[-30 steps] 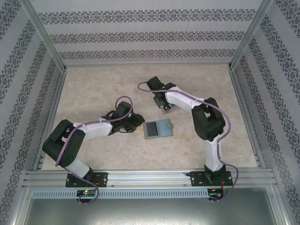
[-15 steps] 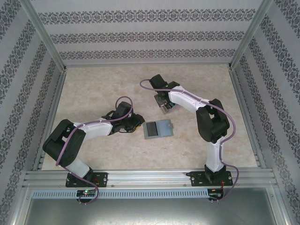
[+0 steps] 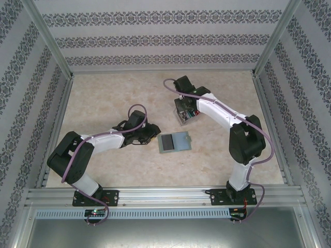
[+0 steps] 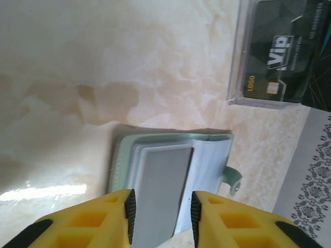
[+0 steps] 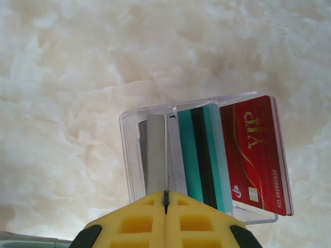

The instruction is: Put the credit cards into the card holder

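**Grippers.** My right gripper (image 5: 165,199) is closed, tips together, poised over the tray (image 5: 129,155). A thin dark line runs up from between the tips. I cannot tell whether it is a card edge or a tray divider. My left gripper (image 4: 160,212) stands partly apart with nothing between its pads, at the near edge of the holder (image 4: 207,155).

**Location.** The red card (image 5: 256,155), teal card (image 5: 199,155) and dark card (image 4: 279,51) stand upright in the tray's slots. The holder lies open and flat on the table (image 3: 103,98), just beside the tray. A grey card (image 4: 163,181) lies on its left half.

**Handling.** I judge the cards to be light, stiff, glossy plastic that slips easily. Pinch both faces at the exposed top edge and draw straight along the slot. The tray is rigid clear plastic and probably light enough to lift with a jammed card.

**Holder.** Its matte cover looks soft and pliable, with a snap tab. It will likely slide on the smooth marbled tabletop, so pin it down.
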Robot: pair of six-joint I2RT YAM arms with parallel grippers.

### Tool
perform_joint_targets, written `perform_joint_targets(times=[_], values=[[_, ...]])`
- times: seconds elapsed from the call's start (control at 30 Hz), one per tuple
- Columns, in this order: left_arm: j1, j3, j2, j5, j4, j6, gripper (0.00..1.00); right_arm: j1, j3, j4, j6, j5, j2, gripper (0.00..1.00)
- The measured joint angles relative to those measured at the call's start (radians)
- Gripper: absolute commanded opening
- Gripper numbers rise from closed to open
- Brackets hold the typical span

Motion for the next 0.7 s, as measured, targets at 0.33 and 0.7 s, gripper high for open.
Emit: perform_joint_targets(times=[0.33, 0.7], values=[[0.0, 0.008, 0.0, 0.008, 0.0, 0.004, 0.39, -0.032, -0.012, 0.003, 0.044, -0.074, 0.021, 0.0], [0.0, 0.062, 0.0, 0.038, -0.003, 0.026, 0.41, -0.064, -0.022, 0.011, 0.059, -0.121, 0.022, 0.0]])
